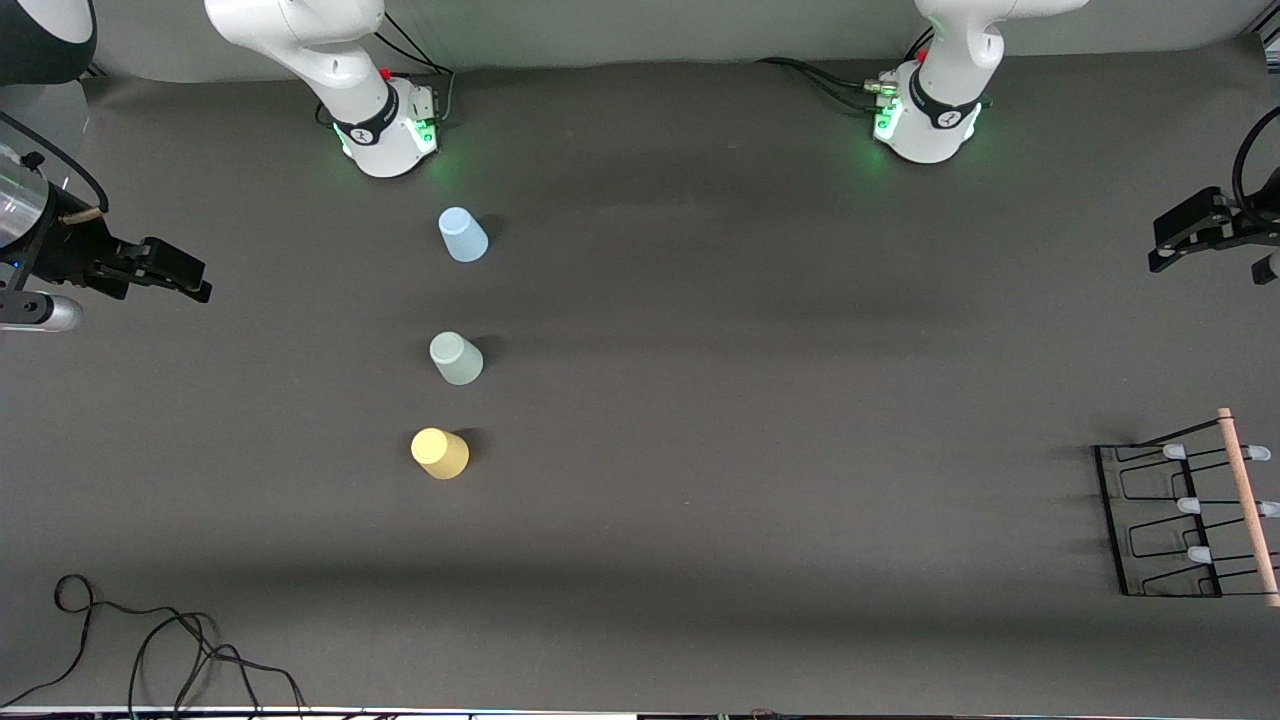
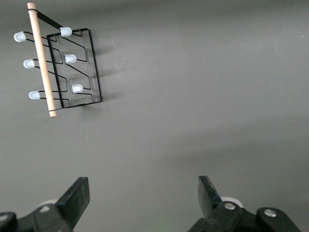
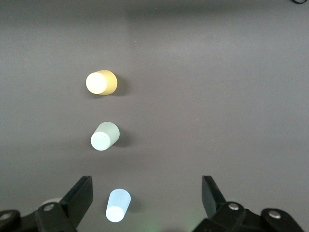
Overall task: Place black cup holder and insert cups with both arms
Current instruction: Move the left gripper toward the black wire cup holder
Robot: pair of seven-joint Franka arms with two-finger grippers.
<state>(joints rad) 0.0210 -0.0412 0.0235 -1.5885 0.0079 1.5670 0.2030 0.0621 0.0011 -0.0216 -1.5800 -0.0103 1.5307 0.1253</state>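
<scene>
Three cups stand upside down in a row on the dark table, toward the right arm's end: light blue (image 1: 463,235) farthest from the front camera, pale green (image 1: 456,358) in the middle, yellow (image 1: 440,453) nearest. The right wrist view shows the yellow (image 3: 101,82), pale green (image 3: 105,136) and light blue (image 3: 118,205) cups. The black cup holder (image 1: 1247,505), with wooden rod and pale-capped pegs, rests at the left arm's end; it also shows in the left wrist view (image 2: 41,58). My right gripper (image 1: 200,280) (image 3: 147,200) is open and empty, raised over its table end. My left gripper (image 1: 1158,245) (image 2: 143,198) is open and empty, raised over its end.
Loose black cables (image 1: 150,640) lie near the table's front edge at the right arm's end. The two arm bases (image 1: 385,130) (image 1: 925,120) stand along the edge farthest from the front camera. Bare dark table (image 1: 780,400) lies between the cups and the holder.
</scene>
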